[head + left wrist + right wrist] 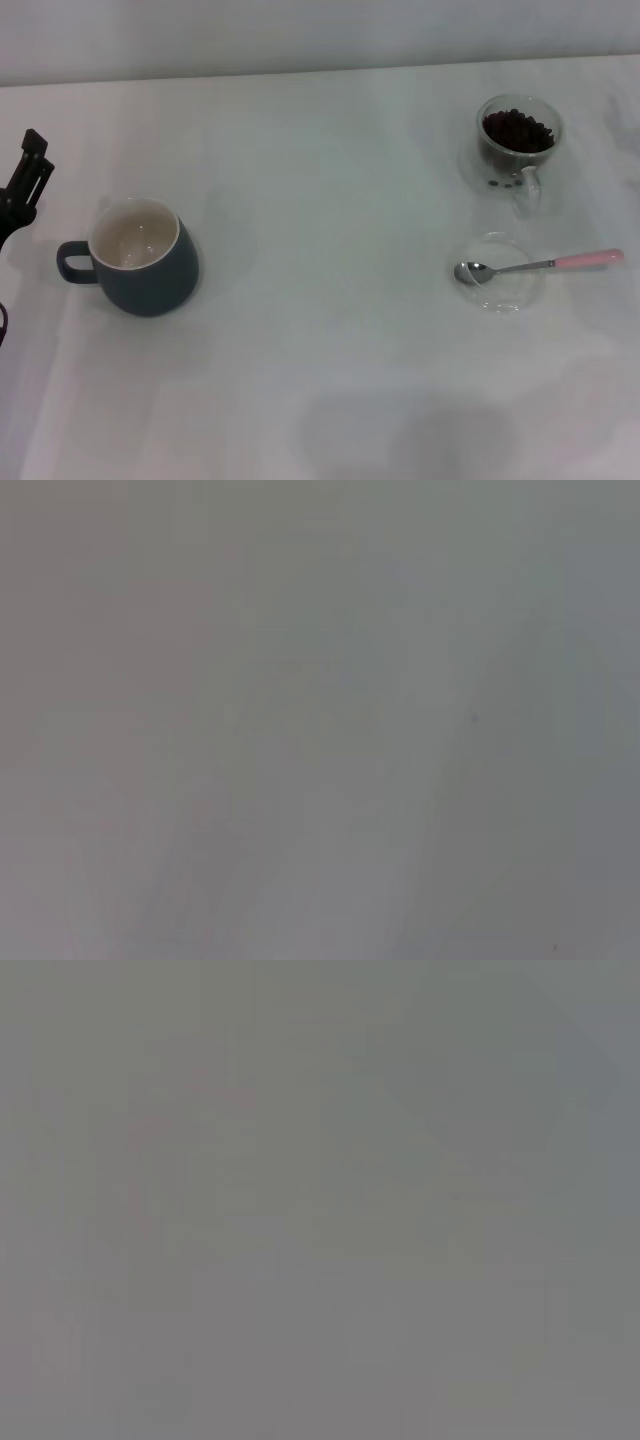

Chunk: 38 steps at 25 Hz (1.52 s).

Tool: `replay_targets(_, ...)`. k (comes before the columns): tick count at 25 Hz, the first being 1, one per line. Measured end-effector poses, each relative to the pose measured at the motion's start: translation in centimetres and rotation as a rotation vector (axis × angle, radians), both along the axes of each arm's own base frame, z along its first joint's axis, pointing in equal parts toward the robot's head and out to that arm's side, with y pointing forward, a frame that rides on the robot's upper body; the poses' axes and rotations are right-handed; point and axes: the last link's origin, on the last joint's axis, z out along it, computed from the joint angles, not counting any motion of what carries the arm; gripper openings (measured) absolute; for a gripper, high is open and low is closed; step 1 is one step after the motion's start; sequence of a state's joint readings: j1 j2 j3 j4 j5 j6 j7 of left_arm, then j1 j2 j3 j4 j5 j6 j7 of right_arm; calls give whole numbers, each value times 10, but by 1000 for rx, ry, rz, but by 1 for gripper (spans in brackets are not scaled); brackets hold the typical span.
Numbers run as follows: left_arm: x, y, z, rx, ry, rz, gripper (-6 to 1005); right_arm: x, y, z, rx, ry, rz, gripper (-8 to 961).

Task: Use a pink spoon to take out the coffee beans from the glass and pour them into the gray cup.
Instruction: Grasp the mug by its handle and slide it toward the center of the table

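Observation:
In the head view the gray cup [140, 260] stands at the left of the white table, its handle pointing left and its cream inside empty. The glass [517, 140] stands at the far right, filled with coffee beans [517, 130], its handle toward me. The pink spoon [540, 265] lies across a flat clear glass dish [500, 272] in front of the glass, bowl to the left, pink handle end to the right. My left gripper [25, 180] shows at the left edge, just left of the gray cup and apart from it. My right gripper is out of view.
The white table [320, 380] stretches between the cup and the glass. A pale wall runs along the table's far edge. Both wrist views show only a plain gray surface.

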<state>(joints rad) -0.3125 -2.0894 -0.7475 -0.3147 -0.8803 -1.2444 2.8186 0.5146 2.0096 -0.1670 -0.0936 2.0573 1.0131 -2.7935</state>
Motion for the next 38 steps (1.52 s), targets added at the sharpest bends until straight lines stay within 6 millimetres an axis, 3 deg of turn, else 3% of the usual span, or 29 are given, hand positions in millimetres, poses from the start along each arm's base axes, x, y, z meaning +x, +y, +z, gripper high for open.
replay_targets(23,-10,-28,1,22,-22,12,895,-1,-3,-9,-12,33,1,768)
replay_targets(29,-9,-60,-8,-16,-21,-40,895,-1,-2,-9,-15,33,-3,768)
replay_targets(38,-38,-122,-16,-123,44,3,893,1,-3,-8,-7,38,-14,768)
